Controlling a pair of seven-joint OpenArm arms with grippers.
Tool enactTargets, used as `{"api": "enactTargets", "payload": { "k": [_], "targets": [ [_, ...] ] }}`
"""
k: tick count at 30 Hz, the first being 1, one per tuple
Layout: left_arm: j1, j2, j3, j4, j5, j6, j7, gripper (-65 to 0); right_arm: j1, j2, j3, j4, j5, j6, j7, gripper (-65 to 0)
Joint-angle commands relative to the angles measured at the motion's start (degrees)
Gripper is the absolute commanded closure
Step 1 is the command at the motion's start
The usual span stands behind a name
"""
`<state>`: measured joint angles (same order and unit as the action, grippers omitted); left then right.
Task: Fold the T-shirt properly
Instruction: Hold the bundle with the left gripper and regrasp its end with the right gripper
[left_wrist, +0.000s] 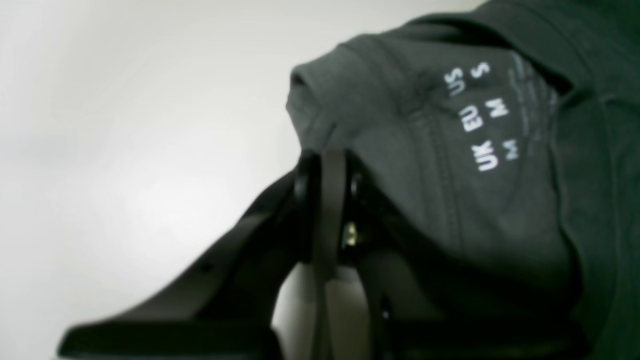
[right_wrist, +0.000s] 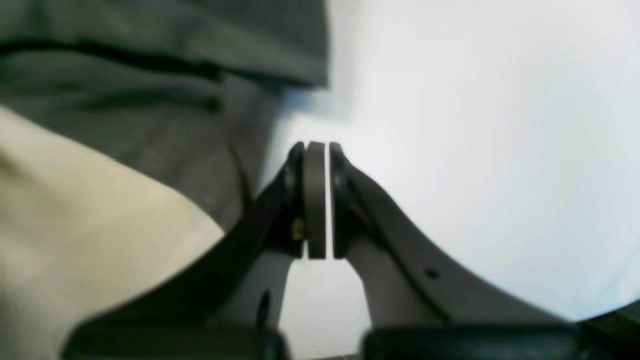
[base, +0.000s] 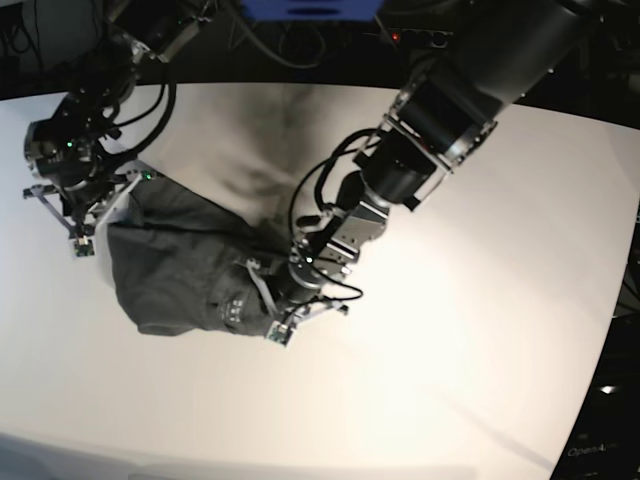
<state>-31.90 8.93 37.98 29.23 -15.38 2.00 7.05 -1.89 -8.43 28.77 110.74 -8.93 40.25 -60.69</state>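
On the left of your base view, the right arm's black end effector (base: 88, 212) sits at the upper left edge of the plain dark grey cotton T-shirt (base: 185, 265), which lies bunched in a rumpled heap on the left half of the smooth white desk (base: 470, 330). In your right wrist view that end effector (right_wrist: 317, 200) has its two pads pressed almost together with only a thin bright slit between them, and nothing is caught there; the grey cloth (right_wrist: 150, 90) lies just to the left of it and above, and whether it touches the black finger you cannot tell from the blur. A pale beige blurred shape (right_wrist: 85, 225) fills the lower left of that view, and what it is cannot be made out. Moving right in the base view, the T-shirt's folds run from the right arm toward the middle of the desk, where the left arm reaches down from the upper right and its end effector (base: 275, 300) meets the garment's right edge. In your left wrist view this end effector (left_wrist: 327, 210) is closed down narrow, with the dark grey fabric (left_wrist: 450, 165) lying against its right finger; whether a fold is actually pinched between the pads cannot be told. Just beyond it, the small white printed size label (left_wrist: 482, 117) reads US S, EU M, UK M. The right half of the desk shows bare white surface.
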Motion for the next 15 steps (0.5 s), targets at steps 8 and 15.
{"api": "enactTargets", "payload": {
  "k": [8,15],
  "targets": [
    [0.03,0.07,-0.04,-0.18,0.39,0.95,2.49,-2.7,2.55,0.38,0.19,0.78,0.53,-0.25,-3.09,-10.4],
    [0.47,0.07,-0.04,-0.18,0.39,0.95,2.49,-2.7,3.87,0.12,0.54,0.69,0.62,-0.25,-8.46,-19.4]
  ]
}}
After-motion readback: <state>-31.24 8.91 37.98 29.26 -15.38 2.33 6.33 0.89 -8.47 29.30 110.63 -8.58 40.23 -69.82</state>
